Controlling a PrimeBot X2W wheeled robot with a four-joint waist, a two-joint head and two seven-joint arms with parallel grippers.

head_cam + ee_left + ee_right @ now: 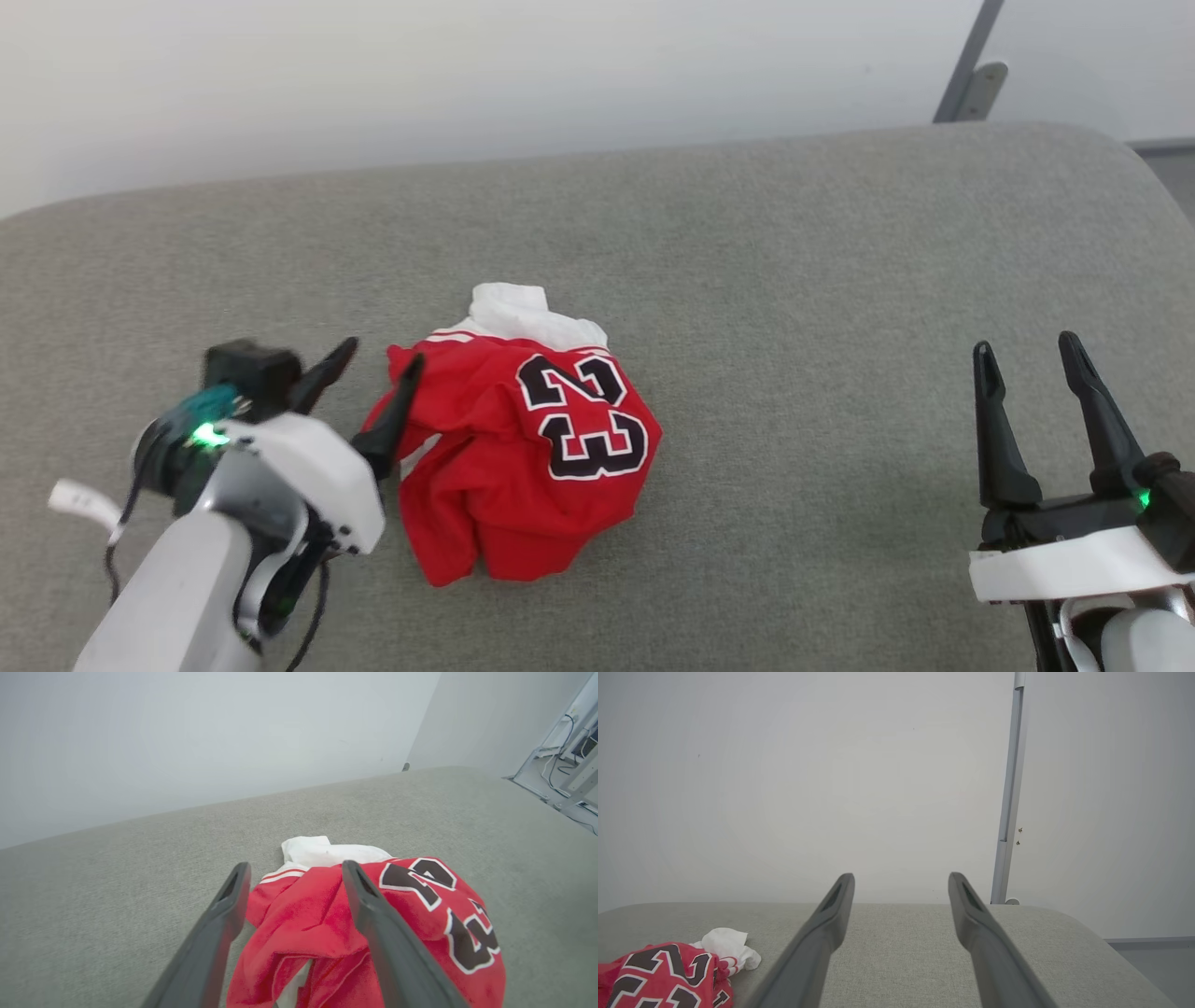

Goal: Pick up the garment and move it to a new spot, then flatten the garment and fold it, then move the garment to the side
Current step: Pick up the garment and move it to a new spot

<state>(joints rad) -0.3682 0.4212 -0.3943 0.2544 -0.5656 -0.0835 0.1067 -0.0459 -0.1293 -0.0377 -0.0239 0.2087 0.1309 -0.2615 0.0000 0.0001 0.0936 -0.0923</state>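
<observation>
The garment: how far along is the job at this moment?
Done: perhaps the move; the garment lies free in a crumpled heap on the grey cushion. In hand: nothing; the left jaws stand open at its edge, the right jaws open, far off. Left: flattening, folding, moving aside.

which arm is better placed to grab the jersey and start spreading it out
Left, most likely. The left gripper is open right beside the crumpled garment. The right gripper, also open, sits well off to the side over the grey surface.
</observation>
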